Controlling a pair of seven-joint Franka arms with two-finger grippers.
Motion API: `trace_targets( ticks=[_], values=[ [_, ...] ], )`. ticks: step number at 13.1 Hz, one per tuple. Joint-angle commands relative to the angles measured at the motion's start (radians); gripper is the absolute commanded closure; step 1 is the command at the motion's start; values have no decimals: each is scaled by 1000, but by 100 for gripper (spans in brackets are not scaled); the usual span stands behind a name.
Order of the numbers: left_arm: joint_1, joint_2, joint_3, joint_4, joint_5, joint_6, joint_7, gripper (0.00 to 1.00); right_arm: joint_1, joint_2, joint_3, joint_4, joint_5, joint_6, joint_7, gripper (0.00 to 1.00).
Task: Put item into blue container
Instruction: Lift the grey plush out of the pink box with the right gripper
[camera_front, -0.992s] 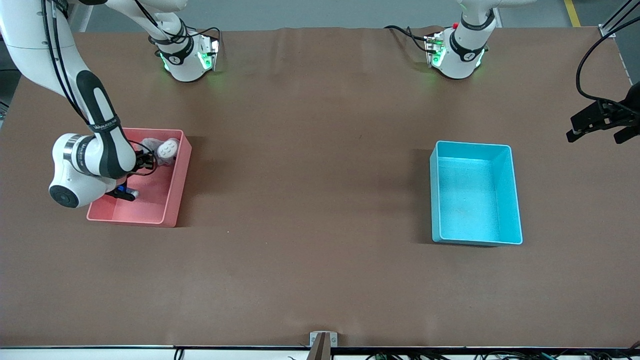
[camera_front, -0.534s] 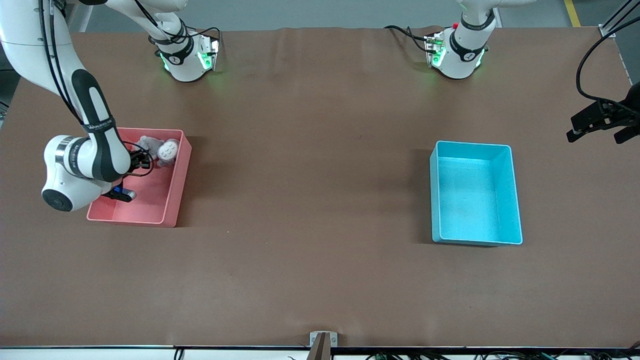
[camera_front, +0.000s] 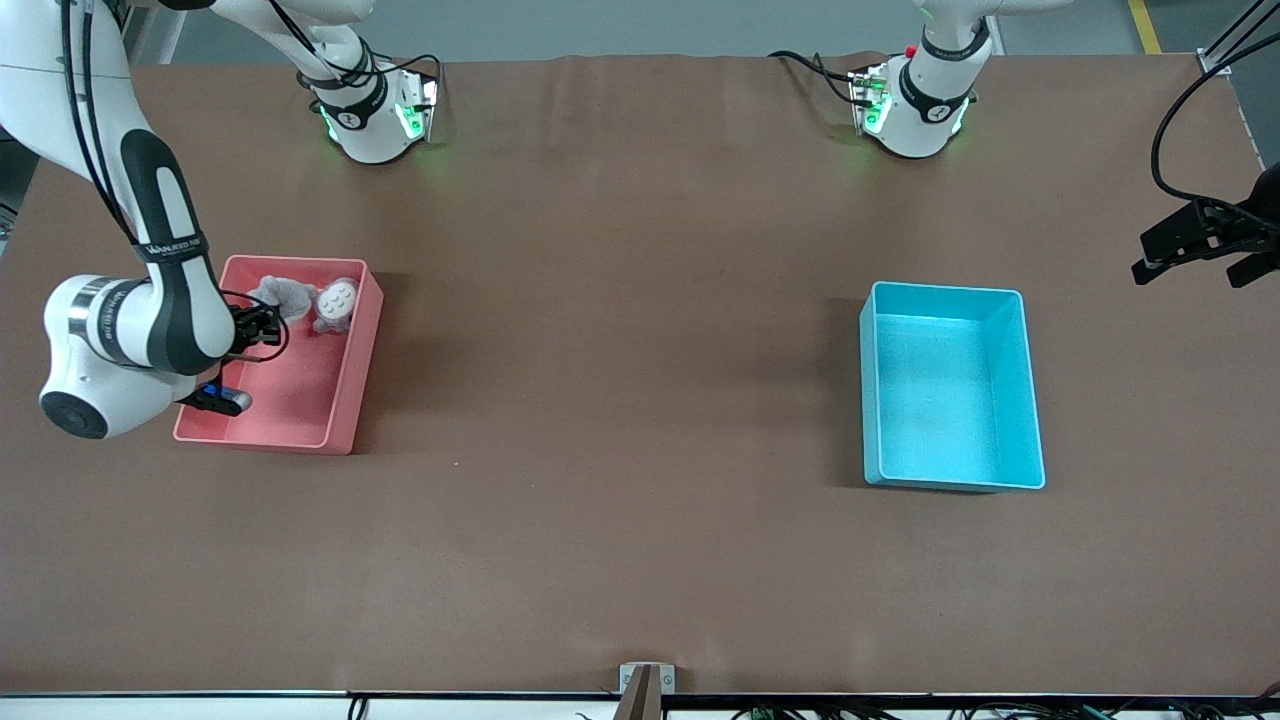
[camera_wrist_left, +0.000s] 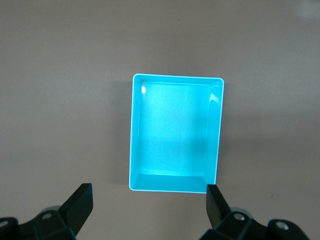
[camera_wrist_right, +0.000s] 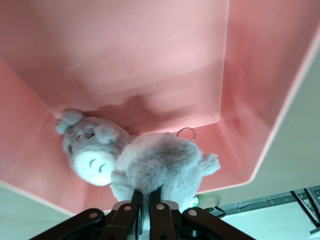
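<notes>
A grey plush toy (camera_front: 290, 297) with a white face (camera_wrist_right: 92, 167) is in the pink bin (camera_front: 345, 390), at the bin's end farthest from the front camera. My right gripper (camera_front: 262, 322) is shut on a second grey plush toy's furry body (camera_wrist_right: 160, 165), with its fingers (camera_wrist_right: 138, 197) pressed close together in the fur. The blue container (camera_front: 950, 385), a cyan bin with nothing in it, stands toward the left arm's end of the table. My left gripper (camera_wrist_left: 149, 190) hangs high over the table beside the blue container (camera_wrist_left: 175, 132), open wide with nothing between its fingers.
The pink bin is much larger than either toy. Brown table surface (camera_front: 620, 400) stretches between the two bins. The arms' bases (camera_front: 375, 115) stand along the table's edge farthest from the front camera. A small bracket (camera_front: 645, 685) sits at the edge nearest it.
My right arm has drawn back toward its own end of the table, and the plush toy it holds has shifted that way inside the pink bin. The left arm has not moved.
</notes>
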Motion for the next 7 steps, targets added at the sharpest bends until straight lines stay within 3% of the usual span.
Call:
trace_targets(
  ticks=[1, 4, 7],
  values=[
    [-5, 21, -3, 12, 13, -6, 17, 0, 14, -1, 8, 107, 12, -32, 6, 100],
    [-16, 31, -16, 10, 13, -9, 11, 0, 16, -34, 6, 131, 156, -43, 41, 100],
    [-13, 58, -16, 3, 10, -17, 4, 0, 97, -92, 9, 134, 165, -35, 263, 100]
  ],
)
